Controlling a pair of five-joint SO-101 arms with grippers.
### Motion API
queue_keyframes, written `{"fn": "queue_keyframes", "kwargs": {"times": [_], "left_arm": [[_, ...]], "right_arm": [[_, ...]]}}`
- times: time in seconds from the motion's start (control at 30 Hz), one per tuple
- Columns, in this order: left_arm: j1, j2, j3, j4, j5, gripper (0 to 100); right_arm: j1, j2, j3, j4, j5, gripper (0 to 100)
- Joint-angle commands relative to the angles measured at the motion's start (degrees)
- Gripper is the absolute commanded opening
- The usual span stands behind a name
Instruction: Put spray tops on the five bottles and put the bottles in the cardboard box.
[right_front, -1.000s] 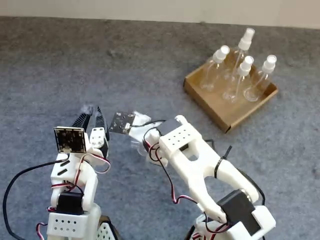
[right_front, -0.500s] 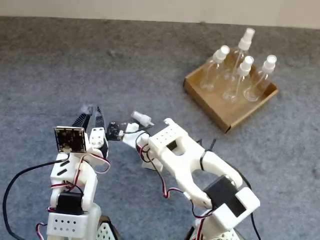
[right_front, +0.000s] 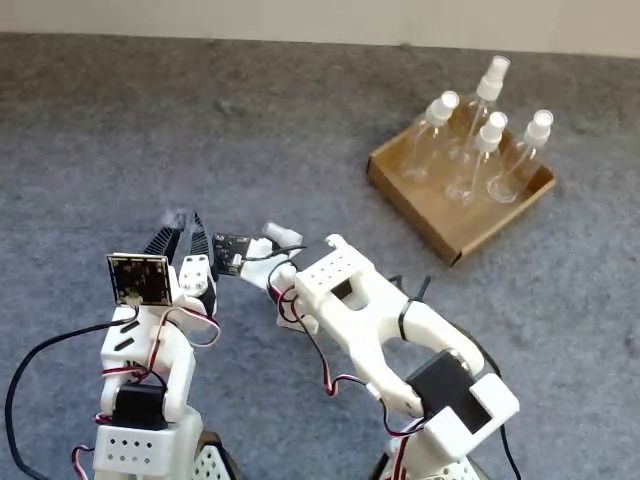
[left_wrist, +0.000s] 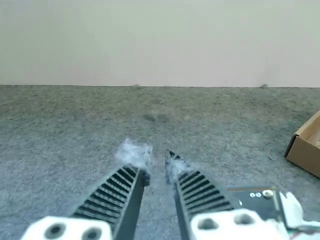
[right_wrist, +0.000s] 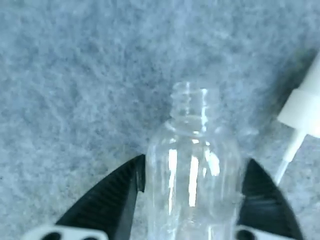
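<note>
A clear bottle (right_wrist: 192, 165) with a bare threaded neck lies on the grey carpet, and my right gripper (right_wrist: 192, 172) is closing on its body, one black finger to each side. A loose white spray top (right_wrist: 304, 112) lies just beside the neck; from above the spray top (right_front: 281, 237) lies past the right gripper (right_front: 258, 264). My left gripper (right_front: 184, 232) stands close to the left of that spot, slightly open with nothing between its fingers (left_wrist: 122, 187). The cardboard box (right_front: 408, 203) at the far right holds several capped bottles (right_front: 483, 135).
The right arm's body (right_front: 370, 305) stretches diagonally across the near middle of the carpet, its camera board (right_front: 228, 254) almost touching the left gripper. A corner of the box (left_wrist: 304, 150) appears in the left wrist view. Open carpet lies at the far left.
The right arm has swung left, bringing its gripper and camera board close to the left gripper. The left arm has kept still.
</note>
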Motion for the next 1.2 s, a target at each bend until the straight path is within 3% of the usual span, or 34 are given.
{"fn": "queue_keyframes", "kwargs": {"times": [0.0, 0.3, 0.5, 0.6, 0.73, 1.07, 1.17], "left_arm": [[0.4, -0.3, 1.1, 0.2, -0.5, 1], [0.4, -0.3, 1.1, 0.2, -0.5, 1], [0.7, 0.1, 1.1, 0.4, -5.0, 1], [0.7, -0.3, 1.1, 1.5, -5.2, 1], [0.7, -0.3, 1.0, 2.0, -5.2, 1], [0.7, -0.3, 1.0, 2.5, -5.3, 1], [0.7, 0.0, -2.2, 7.7, -7.4, 1]], "right_arm": [[-0.6, -0.8, -2.8, 4.4, 0.4, 18.8], [3.8, -9.2, -10.9, 18.6, 0.3, 13.7], [8.5, -22.5, -10.9, 21.3, 0.0, 13.6], [11.1, -29.2, -10.9, 23.7, -7.5, 13.6], [15.3, -35.3, -10.0, 23.7, -16.4, 13.6], [19.6, -42.9, -0.2, 20.4, -16.7, 13.6], [19.6, -48.9, 2.5, 20.4, -16.8, 13.6]]}}
